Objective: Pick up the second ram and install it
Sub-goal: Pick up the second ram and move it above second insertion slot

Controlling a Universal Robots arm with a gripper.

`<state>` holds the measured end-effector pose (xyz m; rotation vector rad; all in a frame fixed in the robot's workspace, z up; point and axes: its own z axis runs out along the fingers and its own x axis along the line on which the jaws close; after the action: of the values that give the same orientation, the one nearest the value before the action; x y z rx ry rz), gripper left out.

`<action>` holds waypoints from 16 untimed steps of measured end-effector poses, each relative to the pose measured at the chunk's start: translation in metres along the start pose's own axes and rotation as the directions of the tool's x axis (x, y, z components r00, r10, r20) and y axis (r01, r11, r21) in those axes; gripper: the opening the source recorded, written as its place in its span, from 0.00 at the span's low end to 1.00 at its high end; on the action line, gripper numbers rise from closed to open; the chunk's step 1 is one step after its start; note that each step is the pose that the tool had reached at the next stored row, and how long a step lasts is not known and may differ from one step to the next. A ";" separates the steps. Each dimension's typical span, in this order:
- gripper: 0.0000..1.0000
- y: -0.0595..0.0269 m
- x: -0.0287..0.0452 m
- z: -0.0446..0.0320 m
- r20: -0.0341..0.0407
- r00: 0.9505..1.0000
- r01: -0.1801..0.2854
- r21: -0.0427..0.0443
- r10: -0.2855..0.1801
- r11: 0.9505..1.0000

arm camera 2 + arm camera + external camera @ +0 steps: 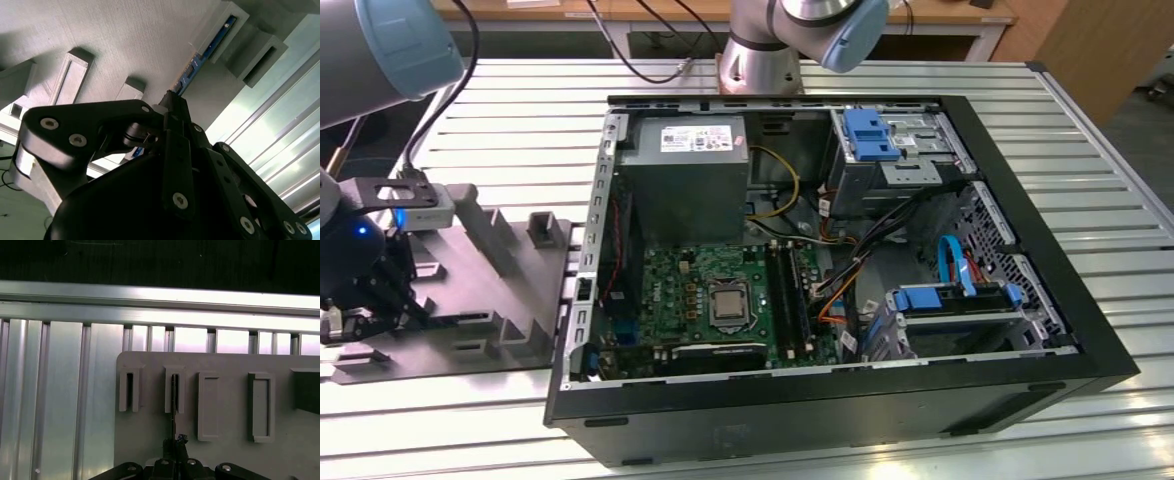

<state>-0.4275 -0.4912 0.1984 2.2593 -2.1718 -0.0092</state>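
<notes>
One second ram (204,54), a blue stick on edge, sits in the grey fixture plate (142,435), its long axis running straight from one raised holder (168,390) to your gripper (172,100). That single gripper, directly above the plate, pinches the stick's thin faces. You can count four holders whole on the plate in the first wrist view. One open computer case (827,410) lies beside the plate.

Slatted table (1074,110) bears computer case (854,415), grey fixture plate (480,352).

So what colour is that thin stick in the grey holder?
The stick is blue, dotted with black; clearest in the second wrist view.
</notes>
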 end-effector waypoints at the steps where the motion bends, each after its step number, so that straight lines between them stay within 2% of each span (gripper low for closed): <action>1: 0.12 0.0000 0.0000 0.0000 0.000 1.000 0.000 0.000 0.000 1.000; 7: 0.12 0.0000 0.0000 0.0004 0.000 1.000 -0.004 0.000 0.004 1.000; 10: 0.12 0.0000 0.0000 0.0007 0.000 0.999 -0.045 0.000 0.045 0.999; 16: 0.12 0.0000 0.0000 0.0008 0.001 0.999 -0.047 0.000 0.047 0.999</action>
<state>-0.4275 -0.4912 0.1976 2.2083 -2.2244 -0.0094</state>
